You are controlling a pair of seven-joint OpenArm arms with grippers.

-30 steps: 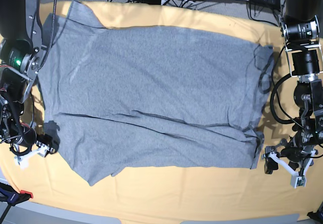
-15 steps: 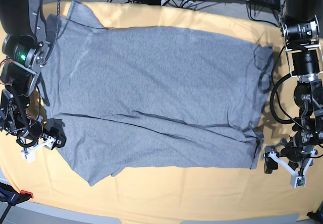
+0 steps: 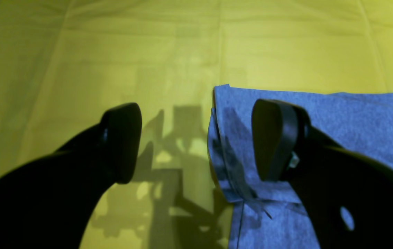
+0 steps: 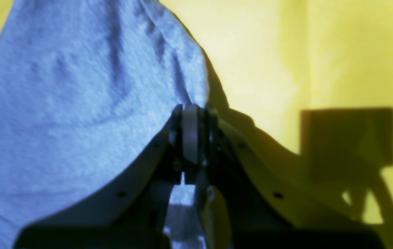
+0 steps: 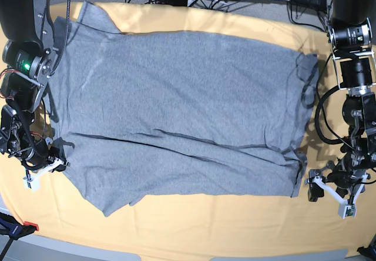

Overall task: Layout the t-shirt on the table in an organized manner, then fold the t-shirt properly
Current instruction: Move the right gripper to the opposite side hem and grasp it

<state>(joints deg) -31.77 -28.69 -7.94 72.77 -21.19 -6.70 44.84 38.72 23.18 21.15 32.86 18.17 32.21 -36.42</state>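
The t-shirt lies spread flat across the middle of the table, plain grey side up, with a horizontal crease line running across its lower third and yellow-orange cloth showing on all sides. Its hem edge sits at 3 o'clock in the base view, where the fabric bunches slightly near the corner; a sleeve flap points down toward 7 o'clock. My right gripper is at 9 o'clock in that view, at the shirt's edge. In the right wrist view my right gripper has its jaws pressed together on a pinch of grey fabric, and the t-shirt still lies low on the table, filling the frame from 9 to 12 o'clock. My left gripper is at 4 o'clock in the base view, just beside the shirt's lower hem corner and apart from it. In the left wrist view my left gripper stands spread wide and holds nothing: one finger hangs over bare table, the other over the t-shirt, whose corner edge and dark seam line run between them. Whether either fingertip touches the surface, I cannot tell.
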